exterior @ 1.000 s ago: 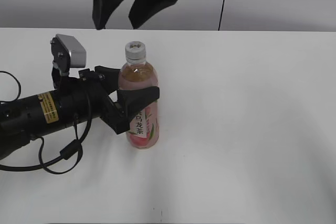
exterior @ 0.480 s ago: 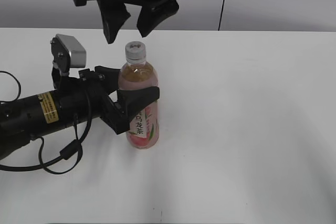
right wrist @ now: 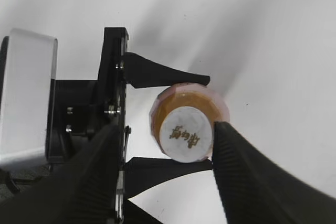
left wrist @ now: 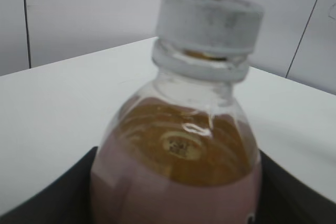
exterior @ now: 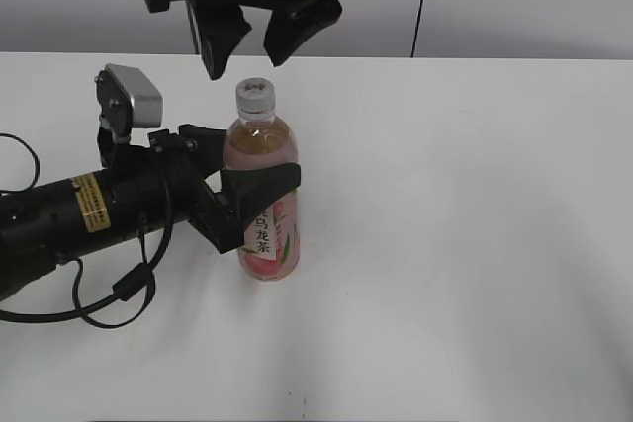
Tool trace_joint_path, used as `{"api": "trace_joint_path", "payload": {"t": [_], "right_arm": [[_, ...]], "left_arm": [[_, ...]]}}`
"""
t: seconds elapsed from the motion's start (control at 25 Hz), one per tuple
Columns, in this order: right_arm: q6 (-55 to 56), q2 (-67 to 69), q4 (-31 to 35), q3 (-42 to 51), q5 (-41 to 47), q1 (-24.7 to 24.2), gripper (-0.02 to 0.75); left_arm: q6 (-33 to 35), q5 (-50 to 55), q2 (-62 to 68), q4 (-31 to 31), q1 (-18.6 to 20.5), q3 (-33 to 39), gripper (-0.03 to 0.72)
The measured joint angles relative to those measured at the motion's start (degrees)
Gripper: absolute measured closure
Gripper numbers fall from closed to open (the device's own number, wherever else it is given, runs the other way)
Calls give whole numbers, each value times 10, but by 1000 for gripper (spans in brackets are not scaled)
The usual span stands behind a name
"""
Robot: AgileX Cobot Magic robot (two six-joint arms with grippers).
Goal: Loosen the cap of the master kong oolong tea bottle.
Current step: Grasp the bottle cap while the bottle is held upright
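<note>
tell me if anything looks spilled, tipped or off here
Nothing stands out. The bottle stands upright on the table with its cap on, clamped by the left gripper. The right gripper hangs open above the cap. No liquid on the table.

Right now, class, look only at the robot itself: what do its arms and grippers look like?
Both are matte black. The left arm is a thick tube with a yellow label, loose black cables looping below it, and a silver-grey camera box on top. The left gripper has flat, tapering, pointed fingers with small metal screws at the base. The right gripper has broader, wedge-shaped black fingers.
</note>
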Motion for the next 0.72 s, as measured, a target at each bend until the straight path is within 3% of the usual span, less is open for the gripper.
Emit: {"api": "trace_joint_path", "payload": {"t": [0.72], "right_arm": [[-4, 28, 26, 0, 1, -20, 312]], "left_arm": [[0, 0, 0, 1, 0, 0, 221]]}}
